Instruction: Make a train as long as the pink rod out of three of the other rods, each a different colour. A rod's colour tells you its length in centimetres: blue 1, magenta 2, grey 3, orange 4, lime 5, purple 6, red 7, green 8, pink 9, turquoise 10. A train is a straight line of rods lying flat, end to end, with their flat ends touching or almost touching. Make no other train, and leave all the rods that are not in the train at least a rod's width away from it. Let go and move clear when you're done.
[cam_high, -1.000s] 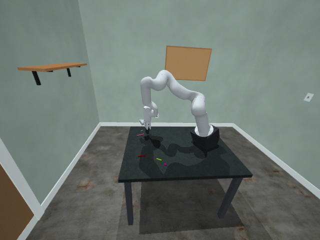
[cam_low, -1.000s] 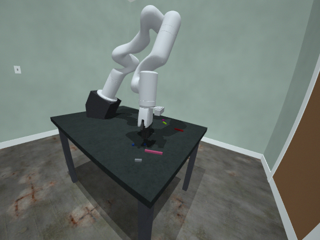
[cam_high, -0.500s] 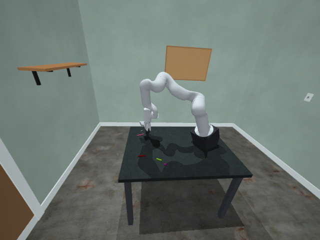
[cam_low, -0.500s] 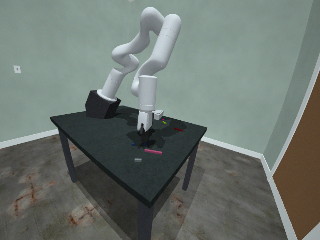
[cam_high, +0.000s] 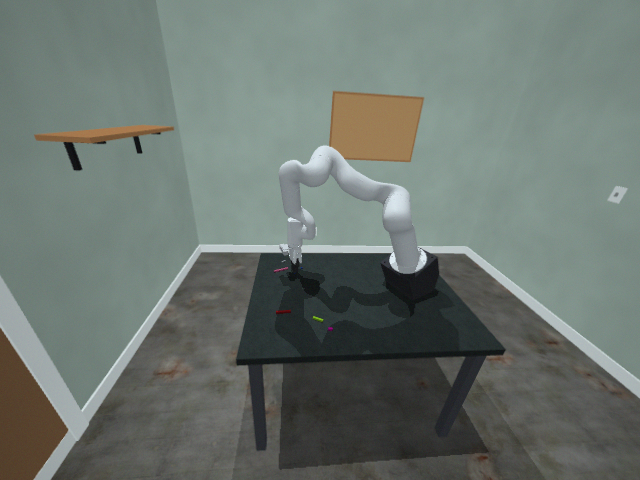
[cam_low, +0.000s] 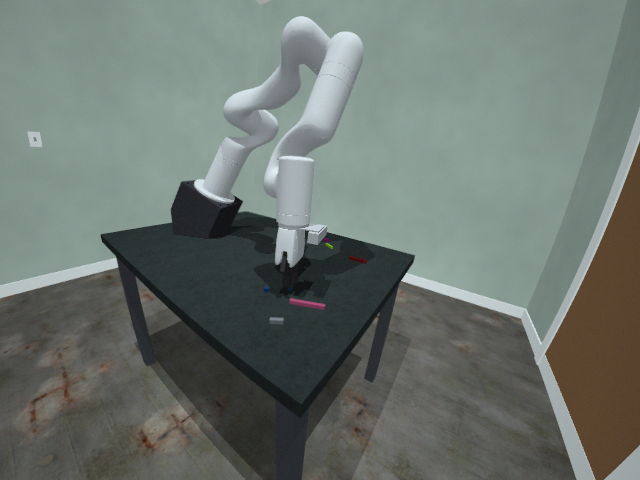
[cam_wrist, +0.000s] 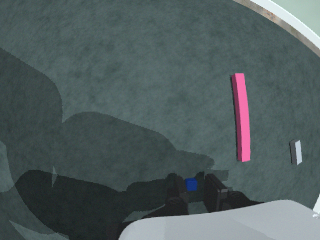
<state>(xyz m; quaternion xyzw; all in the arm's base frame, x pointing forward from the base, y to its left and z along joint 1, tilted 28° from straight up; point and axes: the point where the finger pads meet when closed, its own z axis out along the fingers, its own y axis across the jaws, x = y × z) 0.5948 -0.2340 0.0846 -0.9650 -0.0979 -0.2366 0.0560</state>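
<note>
Exterior view, near to far; clock directions are read in this view from the gripper's fingertips. The grey rod lies flat at between six and seven o'clock. The pink rod, the length reference, lies at five o'clock. One blue rod is at the fingertips; a second blue rod is at between eight and nine o'clock.

The gripper points down, fingers part-way apart around the first blue rod, not clamped on it. Farther out, the red rod lies at between two and three o'clock; the lime rod and magenta rod lie between one and two.

Required set, by judgement: one blue, grey, lime. No train is assembled. Expect light, stiff rods, possibly slippery on smooth faces. Grip opposite long sides at mid-length; centre the short blue piece and close gently, as it could tip or skid.

No brands, labels or writing are legible.
</note>
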